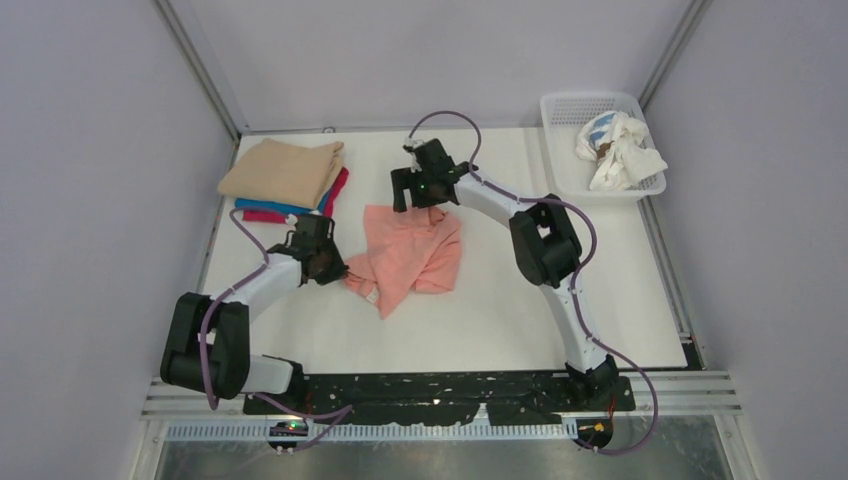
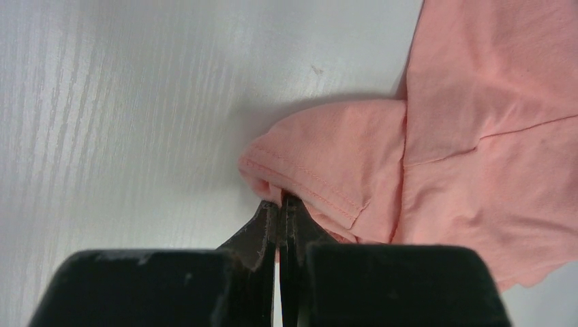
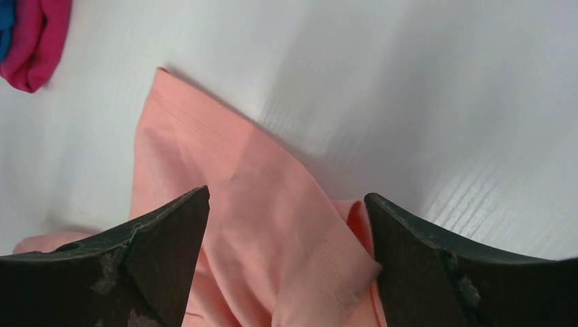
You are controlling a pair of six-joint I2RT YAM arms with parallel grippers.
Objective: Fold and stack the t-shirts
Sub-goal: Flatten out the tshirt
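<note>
L tool (image 2: 281, 203) pinches pink t-shirt (image 1: 415, 255); R tool (image 3: 286, 204) spread wide over it.
L arm bent low at the elbow, coming in from the left w/ its tool down at the shirt's left edge, fingers pressed together on a stitched hem. R arm stretched far out & bent back, tool over the shirt's far edge, fingers wide apart w/ a fold of pink cloth between them, not squeezing it. Pink t-shirt lies crumpled mid surface (image 1: 520, 310). Far-left corner: folded stack, tan t-shirt (image 1: 283, 170) on top, blue t-shirt (image 1: 270, 207) & magenta t-shirt (image 1: 338, 188) under it, near L arm but apart from the pink one. White basket (image 1: 560, 110) at far right holds white cloths (image 1: 620, 150), close to R arm's elbow.
</note>
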